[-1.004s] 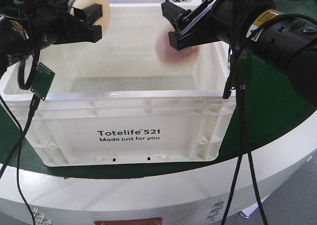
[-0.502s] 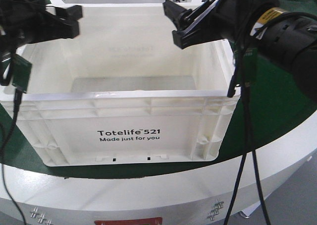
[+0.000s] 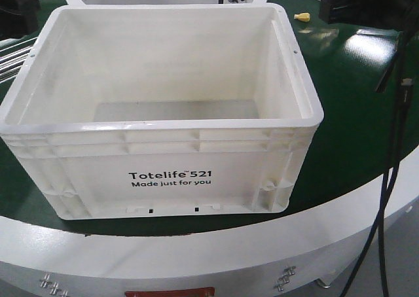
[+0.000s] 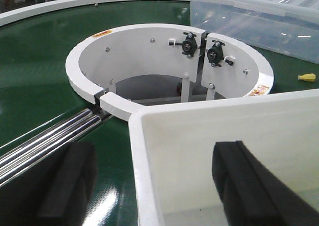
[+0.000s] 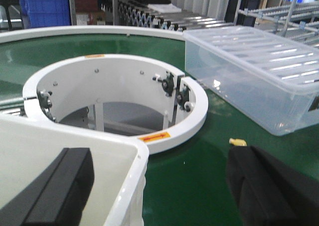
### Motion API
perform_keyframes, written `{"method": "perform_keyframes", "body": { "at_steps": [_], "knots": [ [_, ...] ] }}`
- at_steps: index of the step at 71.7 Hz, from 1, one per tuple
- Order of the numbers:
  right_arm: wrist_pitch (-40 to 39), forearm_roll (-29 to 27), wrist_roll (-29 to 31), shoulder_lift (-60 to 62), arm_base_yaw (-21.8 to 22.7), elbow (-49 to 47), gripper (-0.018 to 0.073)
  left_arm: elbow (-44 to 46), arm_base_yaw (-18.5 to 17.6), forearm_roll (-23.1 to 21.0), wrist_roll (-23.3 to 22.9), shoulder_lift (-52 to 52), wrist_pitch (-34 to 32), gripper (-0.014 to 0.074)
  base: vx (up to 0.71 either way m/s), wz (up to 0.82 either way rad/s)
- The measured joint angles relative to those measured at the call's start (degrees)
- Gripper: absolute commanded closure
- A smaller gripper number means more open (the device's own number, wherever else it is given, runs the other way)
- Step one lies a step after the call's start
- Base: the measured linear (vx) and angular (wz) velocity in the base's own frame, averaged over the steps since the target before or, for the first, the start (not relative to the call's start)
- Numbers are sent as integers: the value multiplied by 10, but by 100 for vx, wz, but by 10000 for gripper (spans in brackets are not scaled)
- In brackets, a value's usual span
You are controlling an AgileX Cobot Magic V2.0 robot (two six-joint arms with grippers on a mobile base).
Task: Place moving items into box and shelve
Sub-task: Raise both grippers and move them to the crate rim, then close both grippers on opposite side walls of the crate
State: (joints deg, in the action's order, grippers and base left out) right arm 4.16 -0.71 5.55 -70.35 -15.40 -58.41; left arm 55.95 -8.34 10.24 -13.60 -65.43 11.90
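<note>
well, both my left gripper [image 4: 157,183] and right gripper [image 5: 164,188] gape wide, holding nothing, at the far corners of the white box [image 3: 170,179] on the green belt [image 3: 353,114]. probably light and stiff: i'd grip its ribbed rim at opposite ends.

The fingers [image 4: 254,186] are blocky, matte black (cables [image 3: 395,140] black too).

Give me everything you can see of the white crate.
The white crate is a large rectangular tote of white plastic, with a ribbed rim and black print, Totelife 521, Made just for you, on its front wall. It stands upright and open-topped on the green conveyor surface. Its near wall hides most of the floor, so no contents show.
</note>
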Motion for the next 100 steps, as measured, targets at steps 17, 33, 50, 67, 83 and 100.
{"method": "perform_keyframes", "body": {
  "at_steps": [17, 33, 50, 67, 83, 100],
  "knots": [
    [146, -19, -5, -24, 0, -87, 6, 67, 1, -1, -2, -28, 112, 10, 0, 0],
    [280, -50, -5, -91, 0, -229, 16, 204, 1, -8, -2, -107, 256, 10, 0, 0],
    [386, -111, 2, -159, 0, -319, 16, 266, 1, -23, -2, -162, 356, 10, 0, 0],
    [429, -127, 2, -207, 0, -323, 20, 266, 1, -31, -2, -182, 390, 10, 0, 0],
    [478, -141, 2, -248, 0, -323, 42, 266, 1, -32, -2, -184, 391, 10, 0, 0],
    [493, -164, 2, -272, 0, -323, 63, 266, 1, -33, -2, -184, 391, 10, 0, 0]
  ]
}}
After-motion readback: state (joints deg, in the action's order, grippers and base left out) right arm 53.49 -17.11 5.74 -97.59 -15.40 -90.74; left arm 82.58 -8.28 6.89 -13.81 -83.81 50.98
